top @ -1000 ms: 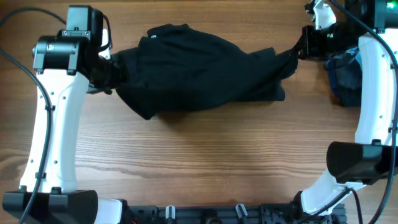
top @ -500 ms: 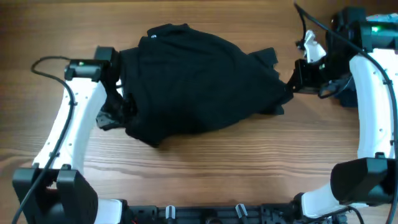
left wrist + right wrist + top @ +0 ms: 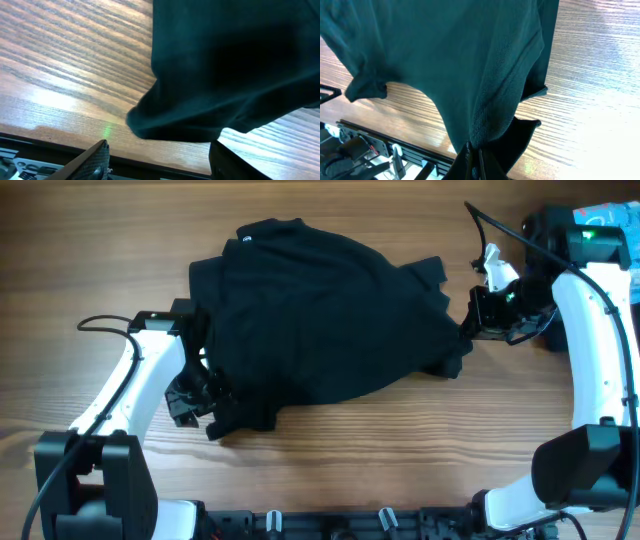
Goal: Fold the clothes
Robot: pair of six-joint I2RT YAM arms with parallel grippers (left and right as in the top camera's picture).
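Note:
The clothes, a black T-shirt [image 3: 320, 320] with a small white label [image 3: 246, 240] at its collar, lie bunched across the middle of the table. My left gripper [image 3: 212, 412] is at the shirt's front-left corner. In the left wrist view the left gripper [image 3: 159, 148] stands open, and a folded edge of the shirt [image 3: 200, 90] rests on the wood just past its fingertips [image 3: 100, 152]. My right gripper [image 3: 470, 325] is at the shirt's right edge. The right wrist view shows it [image 3: 475, 157] shut on a gathered fold of the shirt [image 3: 445, 60], which hangs lifted from the table.
A light-blue garment [image 3: 605, 208] shows at the back right corner behind the right arm. The dark rail [image 3: 380, 522] runs along the table's front edge, close to the left gripper. Bare wood [image 3: 400, 450] lies in front of the shirt.
The left gripper came toward the front edge, dragging the shirt's left side with it, then opened and let the cloth go. The right gripper shifted slightly forward, still pinching the shirt.

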